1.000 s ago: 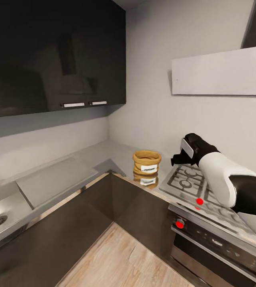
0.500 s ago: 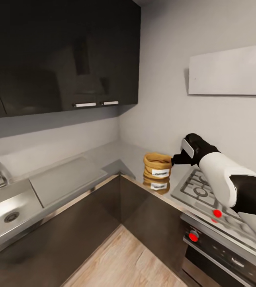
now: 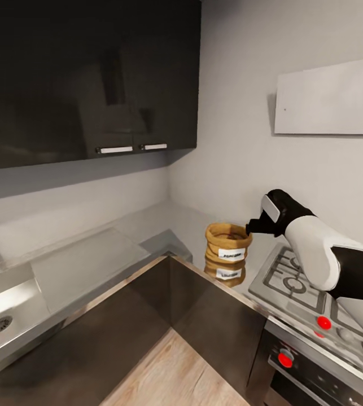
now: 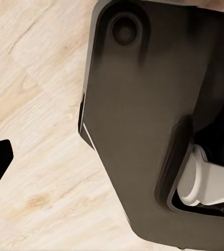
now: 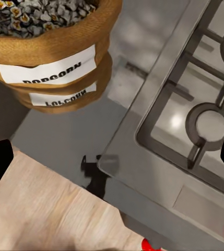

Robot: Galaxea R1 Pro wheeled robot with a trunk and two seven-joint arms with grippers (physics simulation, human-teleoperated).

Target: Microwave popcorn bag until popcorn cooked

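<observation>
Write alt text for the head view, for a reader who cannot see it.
A small tan popcorn bag stands on the grey countertop in a kitchen corner, with the robot's right pincer close beside its rim. A gas hob lies to the right, a steel sink to the left, and dark cabinets hang above.

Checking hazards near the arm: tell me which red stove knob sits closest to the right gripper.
The upper red knob, on the hob's front edge, is closest to the right gripper. The other red knob sits lower, on the oven's front panel.
</observation>
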